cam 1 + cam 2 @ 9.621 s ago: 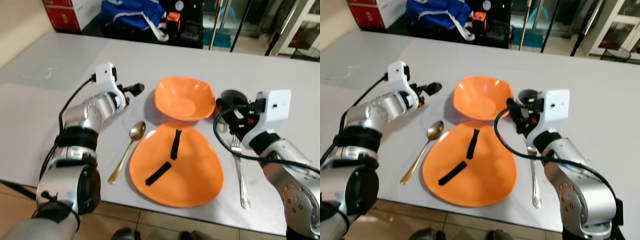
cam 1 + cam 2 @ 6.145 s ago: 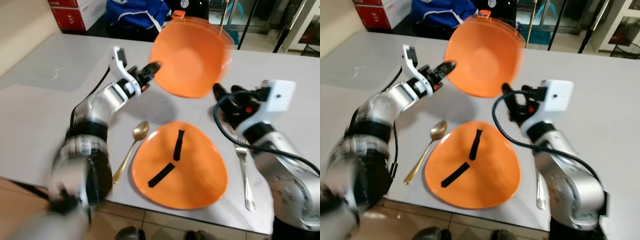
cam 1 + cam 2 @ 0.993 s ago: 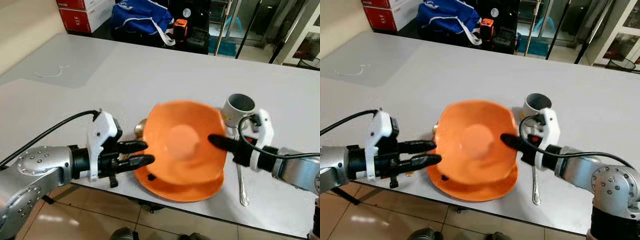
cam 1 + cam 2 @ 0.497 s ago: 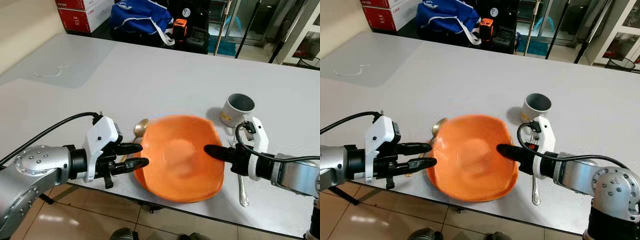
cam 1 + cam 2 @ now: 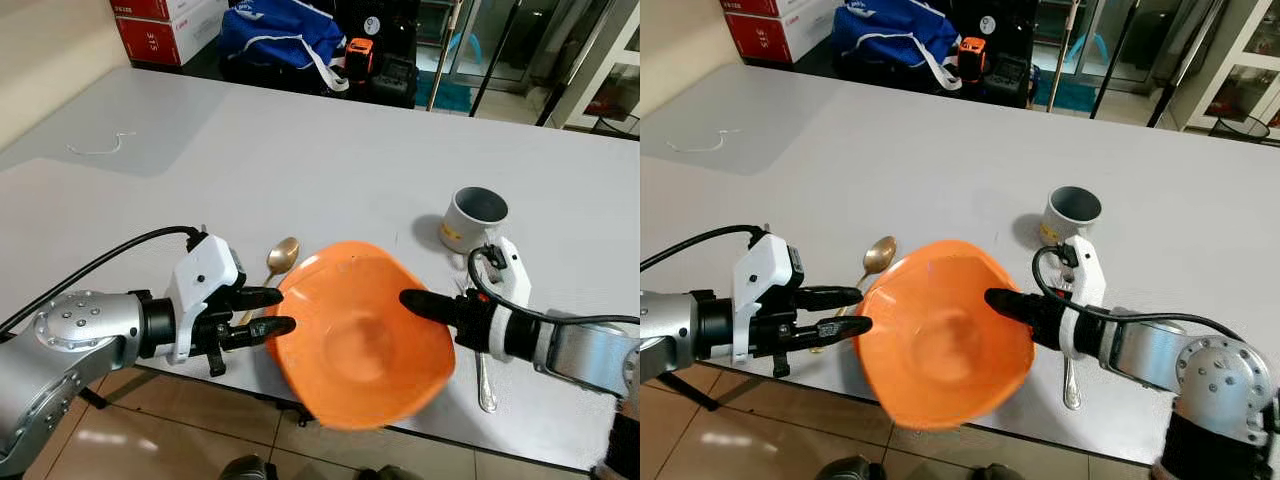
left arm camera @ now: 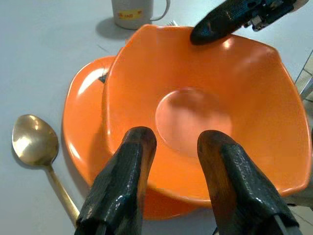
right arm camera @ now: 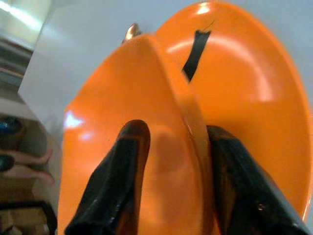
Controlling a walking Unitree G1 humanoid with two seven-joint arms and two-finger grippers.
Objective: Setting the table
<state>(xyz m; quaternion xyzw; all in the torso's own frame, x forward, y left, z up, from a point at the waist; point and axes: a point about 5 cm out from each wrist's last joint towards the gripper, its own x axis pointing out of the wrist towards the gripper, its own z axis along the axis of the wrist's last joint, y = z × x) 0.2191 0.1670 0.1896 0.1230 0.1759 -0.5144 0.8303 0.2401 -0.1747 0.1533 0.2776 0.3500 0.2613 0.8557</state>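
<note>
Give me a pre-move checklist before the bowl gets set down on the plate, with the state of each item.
1. Right gripper holding the bowl: ok; in the right wrist view its fingers straddle the rim.
2. Left gripper free of the bowl: ok; fingers apart, just beside the near rim.
3. Bowl level: not ok; it tilts toward the table edge and looks blurred.
4. Plate under the bowl: ok; the left wrist view shows it below, partly covered.
5. Spoon out of the way: ok; it lies left of the plate.
6. Mug and fork out of the way: ok; both sit to the right.
</note>
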